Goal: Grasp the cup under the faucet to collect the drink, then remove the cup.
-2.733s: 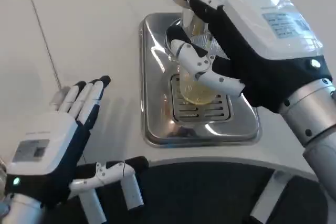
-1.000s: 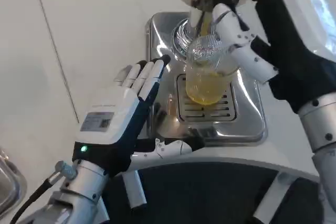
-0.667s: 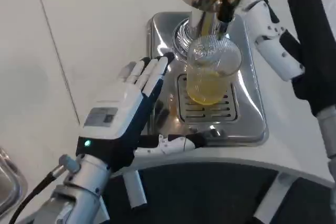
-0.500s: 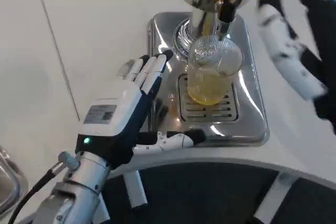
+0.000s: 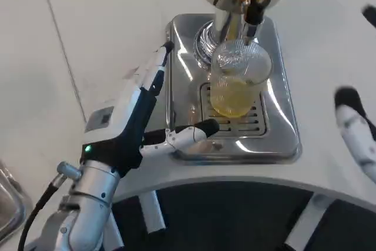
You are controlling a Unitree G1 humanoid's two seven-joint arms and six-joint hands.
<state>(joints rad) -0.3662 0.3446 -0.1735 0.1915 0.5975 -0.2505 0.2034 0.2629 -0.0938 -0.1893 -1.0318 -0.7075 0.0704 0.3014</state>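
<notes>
The cup, clear ribbed plastic and part-filled, looked light, slick and easily squashed; best gripped mid-wall. The left hand stood spread beside it, empty.

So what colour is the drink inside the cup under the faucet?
Pale yellow, filling the lower part of the clear ribbed cup, seen in the head view.

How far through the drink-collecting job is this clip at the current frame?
Done: the cup under the faucet holds yellow drink in its lower part. In hand: the left hand is open beside the cup, fingers over the steel drip tray, not touching the cup. The right hand sits at the picture's right edge, away from it. Left: grasp the cup and remove it.
</notes>
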